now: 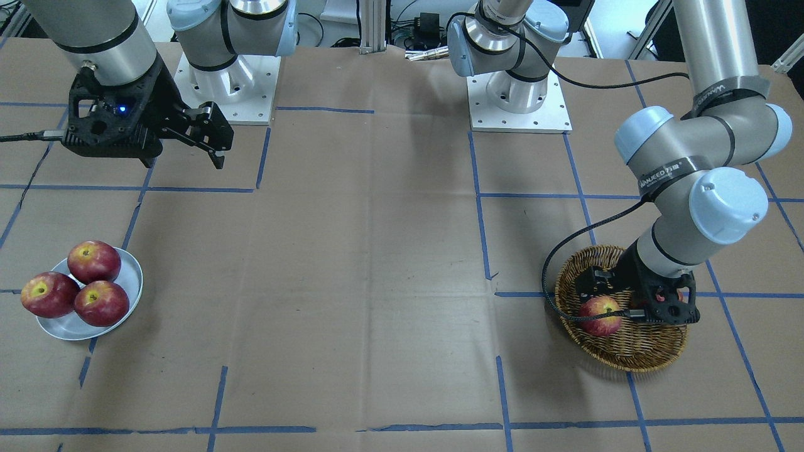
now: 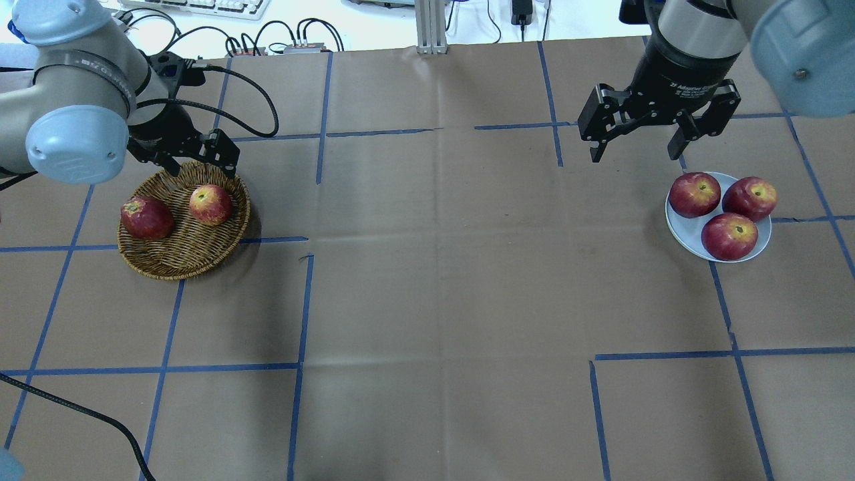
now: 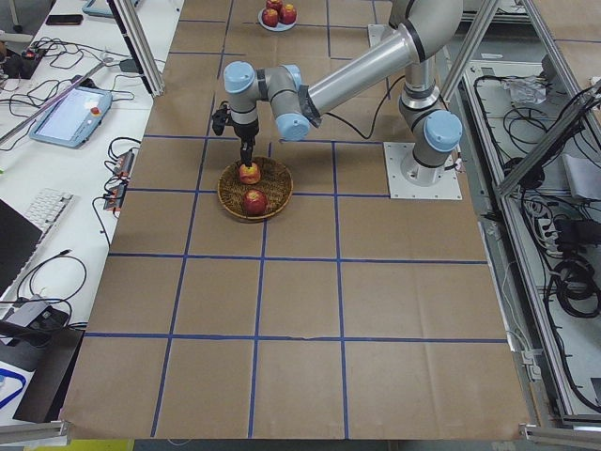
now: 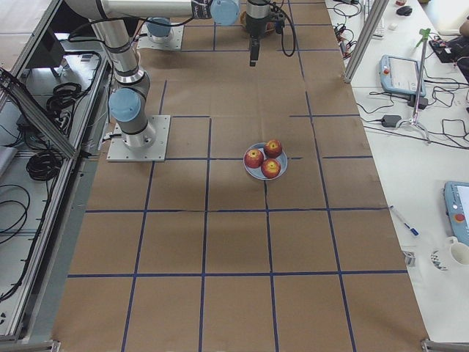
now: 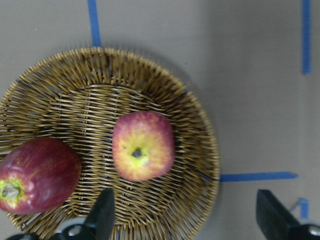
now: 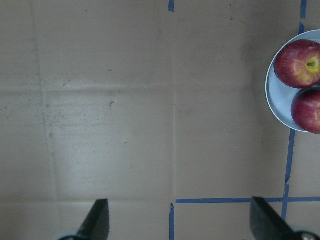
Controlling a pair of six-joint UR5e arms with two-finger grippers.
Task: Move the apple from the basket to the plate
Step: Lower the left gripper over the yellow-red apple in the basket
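Note:
The pale red apple with a yellow blush [image 2: 211, 204] lies in the wicker basket [image 2: 190, 257] beside a darker red apple [image 2: 146, 218]. My left gripper [image 2: 200, 162] hangs open and empty a little way above the basket, next to the pale apple. In the left wrist view the apple [image 5: 143, 152] sits just ahead of the open fingers [image 5: 104, 217], nearer the left one. The pale blue plate [image 2: 678, 226] at the other end of the table holds three dark red apples. My right gripper [image 2: 634, 143] is open and empty, up in the air near the plate.
The table is covered in brown paper with a blue tape grid [image 2: 304, 300]. Both arm bases [image 1: 518, 94] stand at the robot's edge. Cables and a keyboard [image 2: 200, 7] lie past the far edge.

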